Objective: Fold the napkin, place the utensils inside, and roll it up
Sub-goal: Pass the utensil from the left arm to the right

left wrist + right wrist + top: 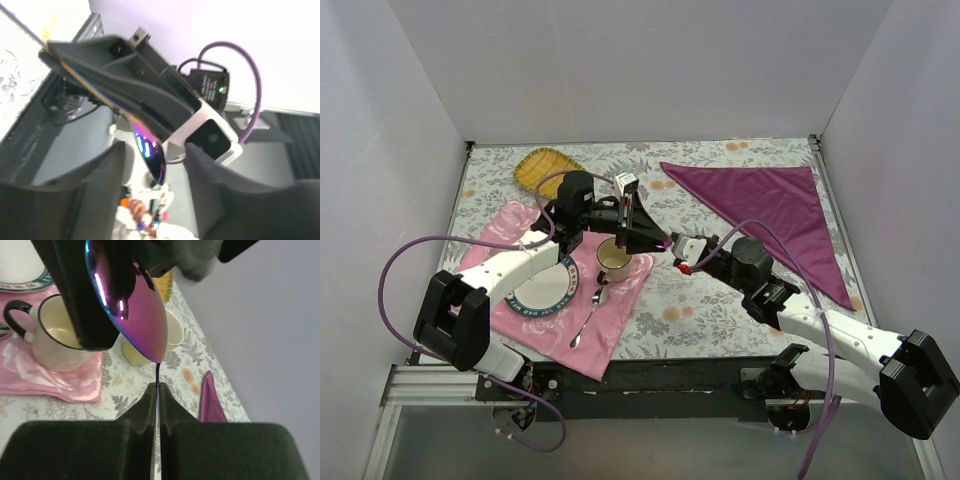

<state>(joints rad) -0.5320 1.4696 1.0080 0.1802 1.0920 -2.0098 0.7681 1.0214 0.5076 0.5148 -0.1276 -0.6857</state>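
Blue-handled spoon: held up off the table near its centre. It sits just at 3 o'clock of the mug, between the two grippers. Its shiny purple head points toward the left arm, and the thin blue handle runs down past the right gripper's fingertips.
Right gripper: reaches in from 4 o'clock. Its fingers are pinched tight on the blue handle just behind the head.
Left gripper: comes in from 9 o'clock. Its fingers stand narrowly parted on either side of the purple head. The left wrist view shows a gap on both sides. I cannot tell whether a finger touches the head.
Napkin: dark purple satin lying flat as a triangle at 1 to 2 o'clock of the table. Its long tip trails toward 4 o'clock along the right edge. It is well apart from both grippers and from the spoon.
Pink placemat: at 8 o'clock, under the left arm.
Mug: cream with a dark rim, upright on the placemat's 2 o'clock corner.
Plate: white with a dark patterned rim, on the placemat at 9 o'clock of the mug and partly hidden by the left arm.
Silver spoon: lies on the placemat at 6 o'clock of the mug.
Yellow dish: on the table at 11 o'clock, beyond the placemat.
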